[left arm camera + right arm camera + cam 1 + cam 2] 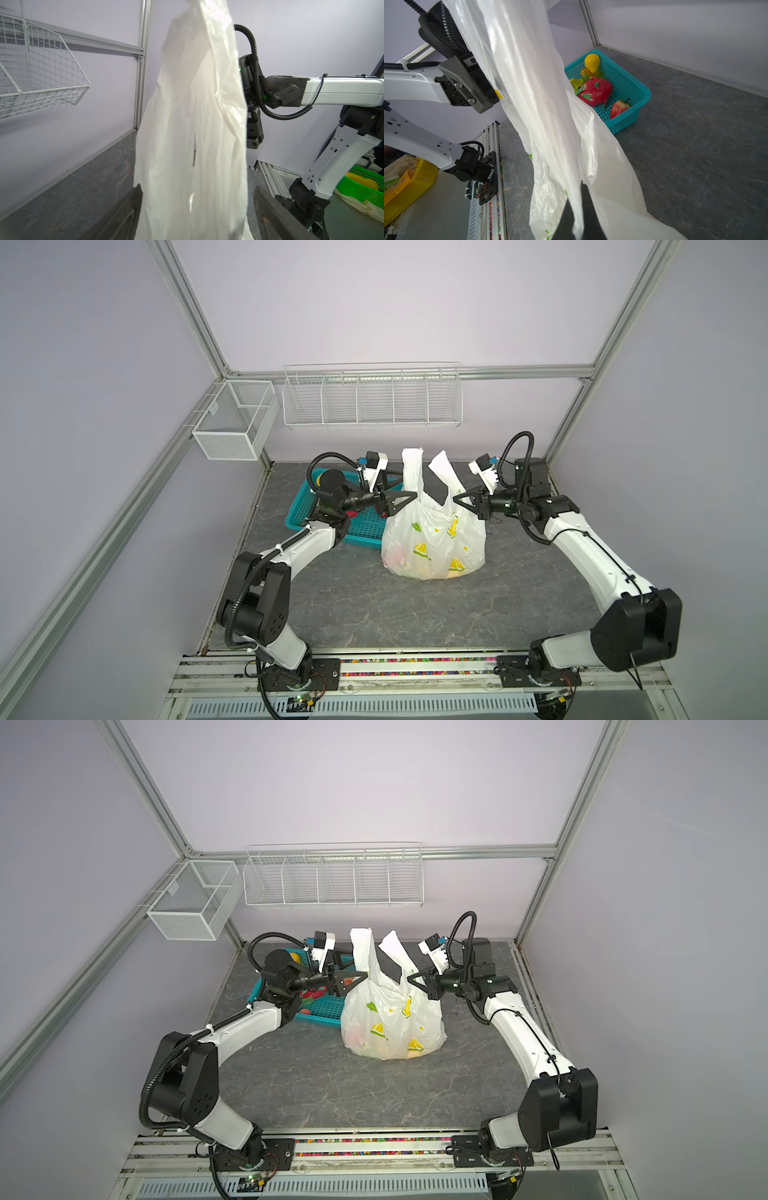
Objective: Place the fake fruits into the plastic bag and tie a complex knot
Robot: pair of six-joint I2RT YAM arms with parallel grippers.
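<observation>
The grey table [374,614] carries the bag [432,539], which stands upright at mid-table with its two handles raised and apart. Fruits [428,568] show faintly through its bulging lower part. A teal basket [365,529] lies just beside it, on the left arm's side.

The left gripper [407,491] has its jaws spread wide, straddling one handle [412,468]. The plastic hangs between the fingers [133,207] unclamped.

The right gripper [457,499] has its jaws pressed together, pinching the other handle [446,472] near its base.

The basket holds a dragon fruit [595,91], a strawberry [618,108] and a yellow fruit [591,61].
</observation>
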